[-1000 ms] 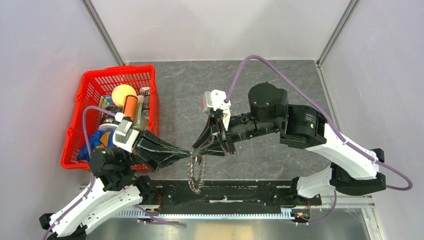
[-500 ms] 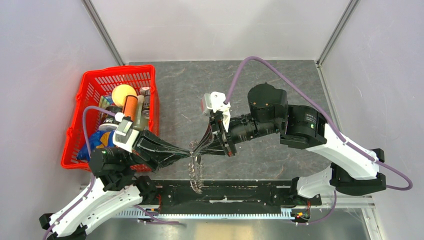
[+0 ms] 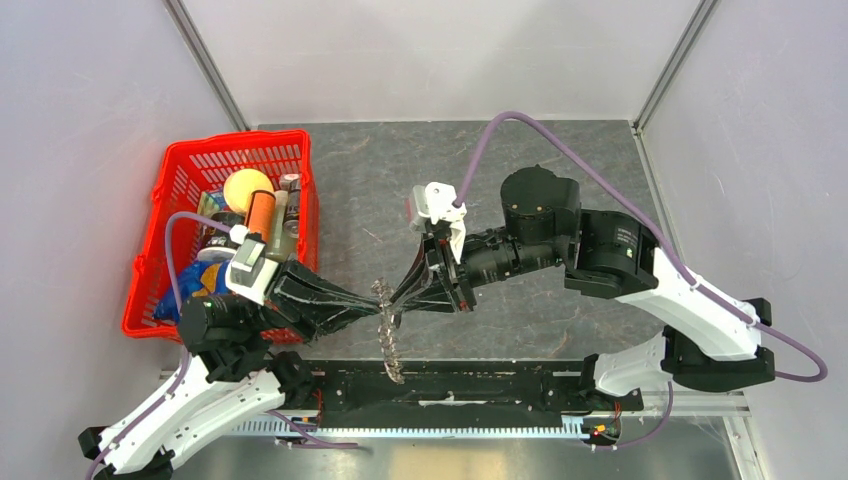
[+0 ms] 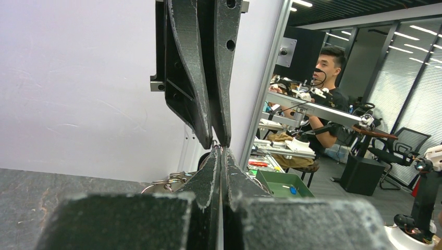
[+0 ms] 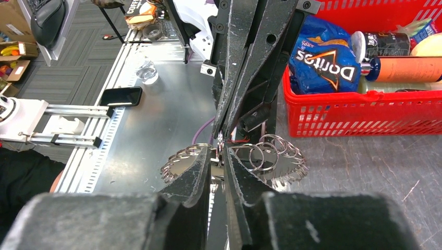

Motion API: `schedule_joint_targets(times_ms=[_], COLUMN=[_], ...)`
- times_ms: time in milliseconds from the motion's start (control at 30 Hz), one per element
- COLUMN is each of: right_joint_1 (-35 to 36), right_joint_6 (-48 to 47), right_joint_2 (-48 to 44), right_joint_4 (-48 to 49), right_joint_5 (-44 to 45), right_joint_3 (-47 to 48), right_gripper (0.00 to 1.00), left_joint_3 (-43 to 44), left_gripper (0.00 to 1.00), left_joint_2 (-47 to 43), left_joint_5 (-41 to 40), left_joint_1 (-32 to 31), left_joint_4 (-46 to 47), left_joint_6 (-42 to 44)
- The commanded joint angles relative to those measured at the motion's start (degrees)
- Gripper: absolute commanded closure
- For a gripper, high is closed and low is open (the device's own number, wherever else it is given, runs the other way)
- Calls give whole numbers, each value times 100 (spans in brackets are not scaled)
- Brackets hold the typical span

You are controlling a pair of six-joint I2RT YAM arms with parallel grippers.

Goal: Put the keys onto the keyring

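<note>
The keyring [image 3: 388, 338] hangs edge-on between the two arms above the near part of the table. It is a ring densely strung with small metal split rings [image 5: 281, 160]. My left gripper [image 3: 378, 306] comes in from the left and is shut on the ring's upper part; its jaws press together [image 4: 220, 149]. My right gripper [image 3: 397, 300] meets it tip to tip from the right. Its jaws [image 5: 219, 155] stand a narrow slit apart with the ring's metal pinched between the tips. The keys, as a loose dark piece, show in no view.
A red basket [image 3: 236, 140] stands at the left, holding a chips bag [image 5: 323, 60], a yellow ball and an orange bottle. A black rail [image 3: 460, 385] runs along the near edge under the hanging ring. Frame posts rise at the back corners.
My right gripper's jaws, only slightly open a second ago, have closed a little further onto the ring beside the left tips. The ring's top has tilted slightly to the left. The left arm has held still.
</note>
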Motion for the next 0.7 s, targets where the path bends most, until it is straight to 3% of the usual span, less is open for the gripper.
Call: schedule_joint_targets(times_ms=[0, 667], right_joint_1=[6, 6], right_joint_6=[24, 31], right_joint_2=[-248, -107], right_joint_4=[92, 142], right_joint_5=[-7, 41], right_joint_3=[65, 97], right_gripper=[78, 75], left_joint_3=[65, 60], left_gripper=[98, 98], left_joint_2=[28, 9], left_joint_5=[-138, -121], left_joint_1=[-28, -23], left_joint_4=[375, 385], left_joint_6=[-104, -123])
